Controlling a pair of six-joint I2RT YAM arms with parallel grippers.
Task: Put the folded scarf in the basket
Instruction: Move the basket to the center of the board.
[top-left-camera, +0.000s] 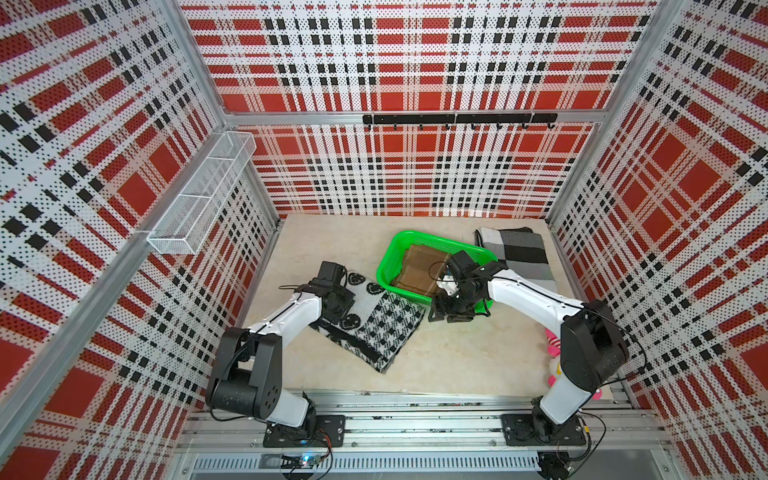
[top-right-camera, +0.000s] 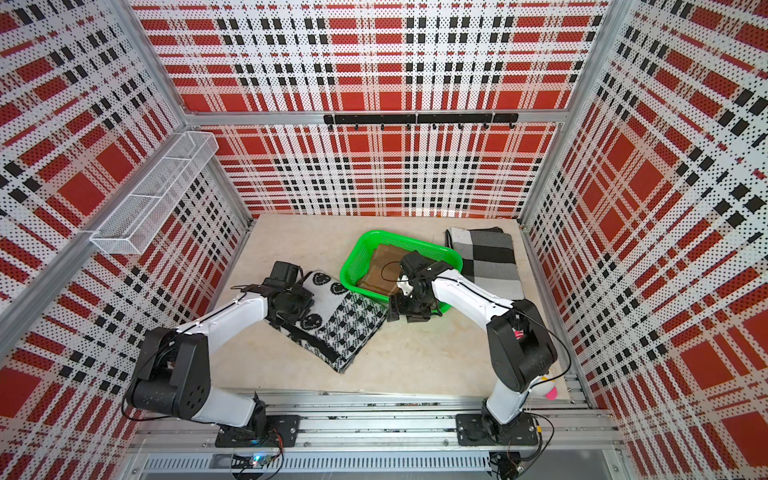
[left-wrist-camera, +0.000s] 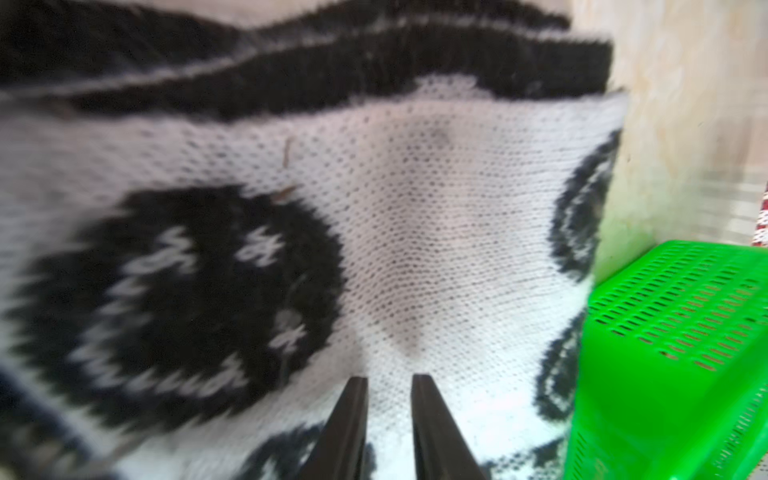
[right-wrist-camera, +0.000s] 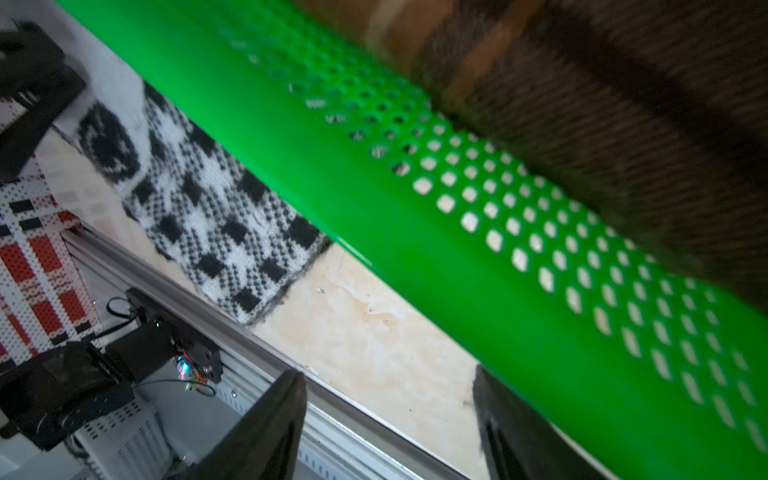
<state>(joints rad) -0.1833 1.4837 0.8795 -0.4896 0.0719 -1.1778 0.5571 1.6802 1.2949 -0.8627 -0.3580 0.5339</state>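
Closest to us, the left claw (left-wrist-camera: 390, 378) holds its narrow jaws at the black-and-white scarf (left-wrist-camera: 415, 228). We cannot tell whether it pinches the knit, and in both top views the wrist hides that spot. That scarf lies on the bench (top-left-camera: 332, 241) just beside the basket (top-left-camera: 384, 268). The right wrist view shows the right claw (right-wrist-camera: 386, 372) released, jaws wide, by the basket's rim. The top views show the brown scarf (top-left-camera: 419, 270) inside the basket and a grey scarf (top-left-camera: 519, 253) beyond it.
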